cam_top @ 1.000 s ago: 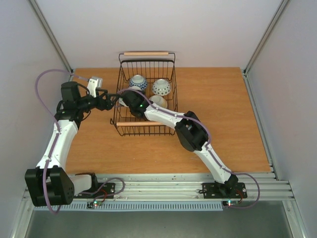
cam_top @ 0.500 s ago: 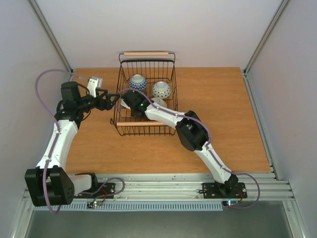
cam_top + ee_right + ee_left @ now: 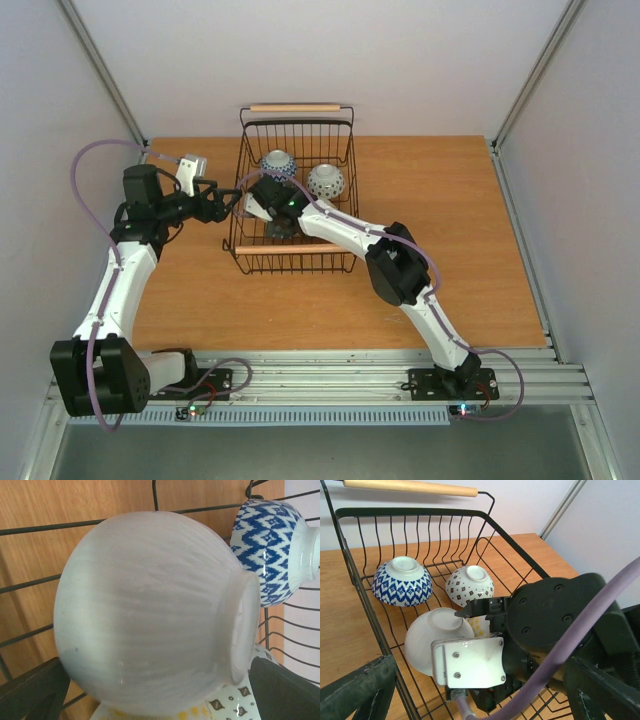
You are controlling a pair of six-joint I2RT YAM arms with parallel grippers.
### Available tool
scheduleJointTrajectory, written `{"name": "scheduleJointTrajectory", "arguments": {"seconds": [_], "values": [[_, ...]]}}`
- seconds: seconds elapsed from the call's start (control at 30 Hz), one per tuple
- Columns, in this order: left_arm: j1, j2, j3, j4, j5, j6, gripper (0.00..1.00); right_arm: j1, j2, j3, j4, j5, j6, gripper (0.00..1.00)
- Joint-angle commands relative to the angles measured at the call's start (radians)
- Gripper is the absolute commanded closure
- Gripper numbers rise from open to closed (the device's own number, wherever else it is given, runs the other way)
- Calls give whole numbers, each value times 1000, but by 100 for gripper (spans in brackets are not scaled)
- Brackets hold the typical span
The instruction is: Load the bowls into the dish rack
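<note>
The dish rack (image 3: pixel 340 140) stands at the back middle of the table. It holds a blue-patterned bowl (image 3: pixel 279 162) and a brown-dotted bowl (image 3: pixel 326 179), both upside down. My right gripper (image 3: pixel 262 206) reaches into the rack's left side and is open. A plain pale bowl (image 3: pixel 150 605) stands upside down between its fingers, beside a yellow-dotted bowl (image 3: pixel 481 625). My left gripper (image 3: pixel 224 205) is open and empty just outside the rack's left wall. In the left wrist view the pale bowl (image 3: pixel 432 637) sits beside the right wrist's white plate.
The rack's near wooden handle (image 3: pixel 262 249) lies under my right arm; the far handle (image 3: pixel 295 107) is by the back wall. Bare wooden table (image 3: pixel 450 230) stretches right of the rack. A side wall stands close behind my left arm (image 3: pixel 120 280).
My right wrist has shifted a little within the rack and now covers the pale bowl that showed in the rack's middle. The left arm has not moved.
</note>
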Motion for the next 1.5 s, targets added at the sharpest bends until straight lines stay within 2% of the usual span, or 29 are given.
{"name": "scheduleJointTrajectory", "arguments": {"seconds": [0.0,0.2,0.4,0.67,0.77,0.9,1.07,1.2,1.3,1.47], "values": [[1,-6,-11,48,12,4,8,-17,-82,11,-76,-75,49,1],[1,1,-10,48,14,5,8,-25,-98,37,-143,-121,72,1],[1,-1,-10,48,14,4,8,-32,-127,39,-141,-141,107,1],[3,-8,-10,47,20,4,8,-81,-298,-10,-98,-293,326,1],[2,-12,-10,47,23,4,8,-87,-360,-48,-73,-258,406,2],[3,-9,-8,43,26,4,8,-109,-437,-68,-126,-199,559,8],[2,-3,-2,36,22,4,8,-146,-618,-213,-149,-158,794,10],[3,8,2,31,25,4,7,-166,-781,-397,-159,-131,944,13],[2,14,4,30,30,-16,7,-167,-888,-531,-179,-71,1037,18],[2,15,4,27,35,-26,7,-196,-1068,-748,-225,6,1194,34]]}}
